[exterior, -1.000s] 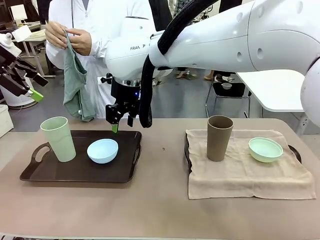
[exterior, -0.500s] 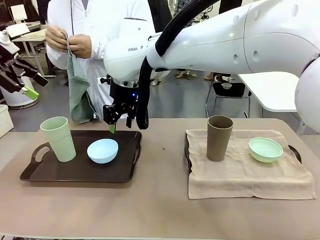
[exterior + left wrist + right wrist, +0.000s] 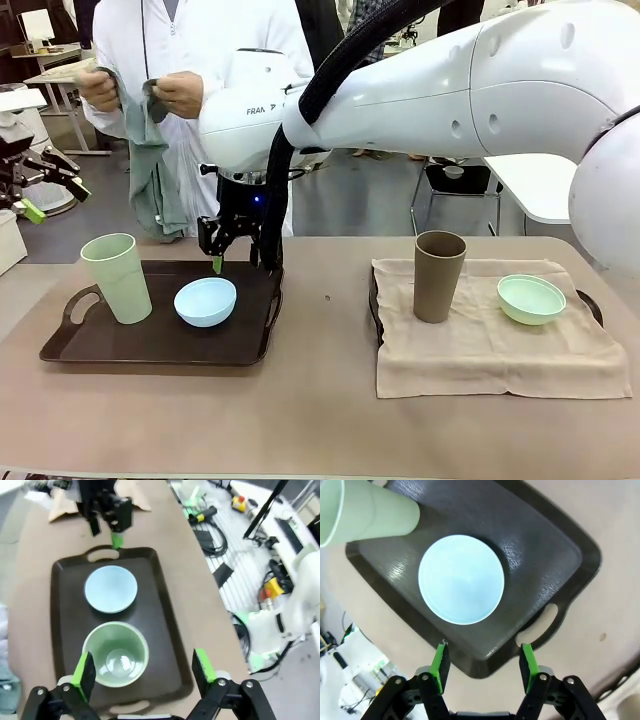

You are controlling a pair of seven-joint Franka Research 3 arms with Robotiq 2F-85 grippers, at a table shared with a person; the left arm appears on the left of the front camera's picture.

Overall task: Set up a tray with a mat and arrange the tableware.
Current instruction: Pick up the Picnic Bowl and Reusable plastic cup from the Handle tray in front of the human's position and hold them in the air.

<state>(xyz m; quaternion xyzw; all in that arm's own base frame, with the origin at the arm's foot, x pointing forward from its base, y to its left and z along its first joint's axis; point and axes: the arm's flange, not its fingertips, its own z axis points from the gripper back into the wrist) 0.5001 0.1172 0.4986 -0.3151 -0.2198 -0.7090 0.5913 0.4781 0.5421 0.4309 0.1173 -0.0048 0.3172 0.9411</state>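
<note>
A dark tray [image 3: 100, 345] on the left holds a pale green cup [image 3: 117, 278] and a light blue bowl [image 3: 205, 301]. On the right, a beige mat [image 3: 490, 345] covers a second tray [image 3: 590, 303] and carries a brown cup [image 3: 439, 275] and a mint bowl [image 3: 531, 298]. My right gripper [image 3: 238, 258] hangs open and empty above the left tray's back edge, just behind the blue bowl [image 3: 461, 579]. My left gripper [image 3: 55, 198] is open in the air at the far left, looking down on the green cup [image 3: 116, 653].
A person in a white coat stands behind the table holding a grey-green cloth [image 3: 150, 170] in both hands. Bare tabletop [image 3: 320, 300] lies between the two trays and along the front edge. My right arm spans the middle of the scene above the table.
My right gripper has shifted left and slightly down over the left tray's back edge. My left gripper has sunk lower at the far left. The person's hands have spread apart on the cloth.
</note>
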